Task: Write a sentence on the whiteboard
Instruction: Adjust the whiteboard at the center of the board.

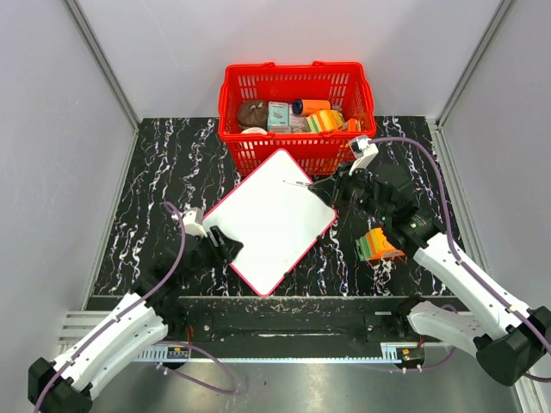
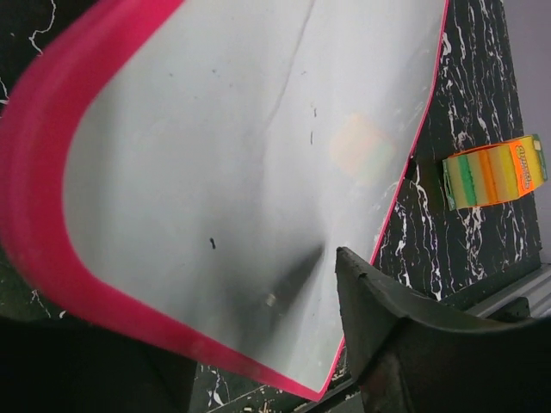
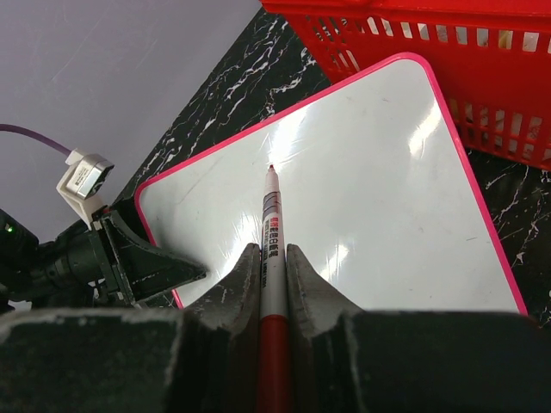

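Tilted up off the black marbled table point(image 1: 146, 181), the whiteboard point(image 1: 274, 219) is sitting turned like a diamond between the two arms. Its far corner is resting just beside the front wall of the red basket point(image 1: 297, 70), which is closing off the space behind it. At the board's left corner the left gripper point(image 1: 225, 246) is reaching over the pink rim. Its fingers point(image 2: 387, 318) are standing apart, and the corner of the board is filling the space between them; whether they are touching the board I cannot tell. The basket is holding several packets and a brown round thing. Over the far right part of the board the right gripper point(image 3: 273, 262) is pinching a red-and-white marker pen point(image 3: 272, 215) tightly, with the red tip pointing at the white surface. To the right, apart from the board, a striped orange and green sponge point(image 1: 377, 245) is resting on the table near the right arm.
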